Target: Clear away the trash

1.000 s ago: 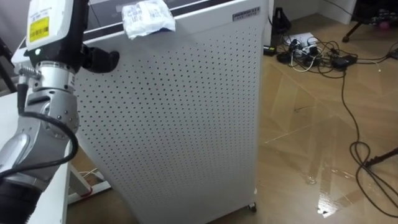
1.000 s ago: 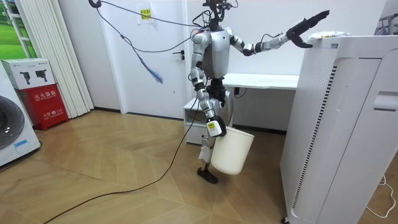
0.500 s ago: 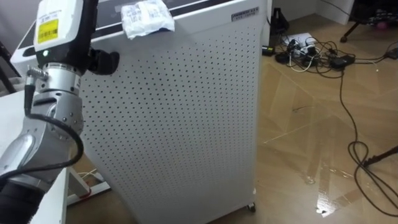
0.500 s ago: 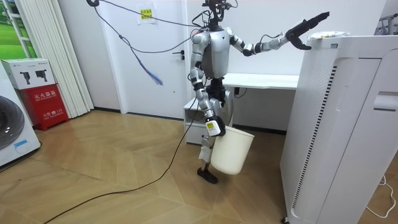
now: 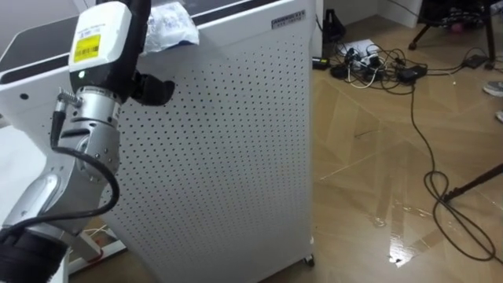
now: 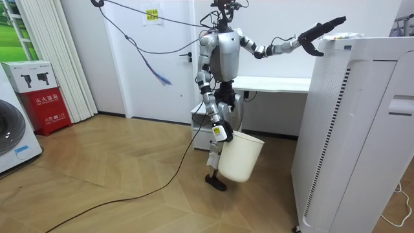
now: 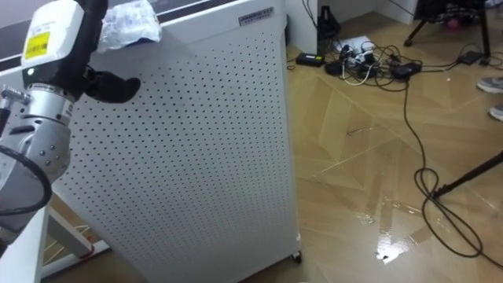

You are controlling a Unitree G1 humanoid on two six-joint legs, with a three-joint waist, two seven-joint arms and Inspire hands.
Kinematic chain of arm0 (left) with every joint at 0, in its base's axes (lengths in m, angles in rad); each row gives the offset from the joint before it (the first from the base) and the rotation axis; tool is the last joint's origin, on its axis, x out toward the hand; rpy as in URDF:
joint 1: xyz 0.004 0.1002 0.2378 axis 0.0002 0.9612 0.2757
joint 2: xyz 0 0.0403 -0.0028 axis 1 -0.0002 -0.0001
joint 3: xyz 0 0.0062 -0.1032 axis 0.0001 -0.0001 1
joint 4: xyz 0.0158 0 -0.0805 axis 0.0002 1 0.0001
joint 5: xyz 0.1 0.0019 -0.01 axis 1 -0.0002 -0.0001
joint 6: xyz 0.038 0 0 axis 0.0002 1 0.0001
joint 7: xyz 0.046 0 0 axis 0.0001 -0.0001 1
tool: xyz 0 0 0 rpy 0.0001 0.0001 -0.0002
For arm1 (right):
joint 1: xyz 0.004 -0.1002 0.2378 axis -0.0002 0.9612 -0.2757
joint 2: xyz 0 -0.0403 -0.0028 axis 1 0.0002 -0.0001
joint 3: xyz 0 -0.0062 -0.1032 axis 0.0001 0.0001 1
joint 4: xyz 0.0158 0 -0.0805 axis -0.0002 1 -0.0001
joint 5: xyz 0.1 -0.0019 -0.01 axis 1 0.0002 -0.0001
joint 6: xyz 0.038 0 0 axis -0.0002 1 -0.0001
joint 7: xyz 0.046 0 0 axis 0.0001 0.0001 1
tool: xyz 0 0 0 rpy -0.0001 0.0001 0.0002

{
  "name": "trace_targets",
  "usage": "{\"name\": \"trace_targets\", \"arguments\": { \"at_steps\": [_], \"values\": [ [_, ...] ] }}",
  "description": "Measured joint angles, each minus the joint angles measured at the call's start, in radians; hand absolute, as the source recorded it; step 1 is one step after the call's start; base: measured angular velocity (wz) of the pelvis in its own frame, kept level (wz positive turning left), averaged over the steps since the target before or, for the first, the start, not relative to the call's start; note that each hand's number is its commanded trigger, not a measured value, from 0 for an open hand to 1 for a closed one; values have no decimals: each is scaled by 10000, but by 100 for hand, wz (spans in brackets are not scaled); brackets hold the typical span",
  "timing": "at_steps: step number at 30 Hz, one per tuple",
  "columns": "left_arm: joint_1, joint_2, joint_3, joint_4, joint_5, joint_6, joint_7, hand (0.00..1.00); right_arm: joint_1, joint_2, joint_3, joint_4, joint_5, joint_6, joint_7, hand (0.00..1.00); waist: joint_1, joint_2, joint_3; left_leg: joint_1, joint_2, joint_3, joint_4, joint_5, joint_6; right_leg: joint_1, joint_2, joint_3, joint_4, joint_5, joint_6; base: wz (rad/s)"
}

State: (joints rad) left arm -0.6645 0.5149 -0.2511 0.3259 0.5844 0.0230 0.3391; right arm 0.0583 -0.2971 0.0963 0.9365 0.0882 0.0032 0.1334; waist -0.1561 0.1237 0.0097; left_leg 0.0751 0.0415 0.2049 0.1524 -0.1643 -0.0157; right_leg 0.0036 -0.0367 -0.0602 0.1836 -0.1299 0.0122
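The left robot hand [image 5: 104, 45] has crept closer over the top of the white cabinet [image 5: 224, 141] and is now just beside the crumpled wrapper [image 5: 171, 23] lying there. Its fingers are straight and hold nothing, so the grasp looks imminent. The right robot hand [image 6: 221, 133] grips a white bucket [image 6: 240, 158] near the cabinet.

Left hand [image 5: 153, 89] black; white block with yellow label on its back. Behind hand: ribbed silver wrist, grey metal forearm, black cable looping alongside, dark elbow cover. Torso and legs silver-grey, waist dark. Right hand [image 6: 220, 134] carries same yellow-marked tag.
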Motion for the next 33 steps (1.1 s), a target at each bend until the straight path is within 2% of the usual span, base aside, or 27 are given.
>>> {"name": "trace_targets", "arguments": {
  "at_steps": [5,6,7,8,16,24,33],
  "values": [
    [0,-300,-36,11,1,7,-1,0,-3,51,12,38,70,2,0,100,-27,-19,19,21,0,23,-11,0,0,0,3,19,-6,0,0,0],
    [0,-354,-63,21,1,18,-3,16,-3,76,2,39,70,2,1,100,-50,-24,23,21,0,22,-11,-1,1,5,5,21,-25,0,0,0],
    [0,-364,-91,21,2,19,-11,55,-3,86,-1,39,70,2,1,100,-57,-24,23,18,1,23,-11,-1,1,3,6,22,-28,0,0,0],
    [0,-372,-140,21,2,19,-39,100,-3,112,-8,39,70,10,1,100,-66,-23,23,14,0,23,-11,-2,2,-6,7,25,-29,0,1,0],
    [-3,-370,-188,20,392,46,-192,100,3,198,-1,39,130,45,8,100,-45,-14,23,-18,2,18,-10,-2,2,32,10,9,-127,2,-2,0],
    [-517,-354,33,20,395,198,63,100,18,190,0,20,264,111,5,100,-43,-50,50,87,1,24,-24,-4,3,158,6,5,-169,1,-1,0],
    [-537,-271,128,81,388,212,24,100,22,169,9,-77,286,200,6,100,-48,-91,78,192,-12,90,-39,-5,4,221,-8,-6,-155,-2,4,-1]
  ]
}}
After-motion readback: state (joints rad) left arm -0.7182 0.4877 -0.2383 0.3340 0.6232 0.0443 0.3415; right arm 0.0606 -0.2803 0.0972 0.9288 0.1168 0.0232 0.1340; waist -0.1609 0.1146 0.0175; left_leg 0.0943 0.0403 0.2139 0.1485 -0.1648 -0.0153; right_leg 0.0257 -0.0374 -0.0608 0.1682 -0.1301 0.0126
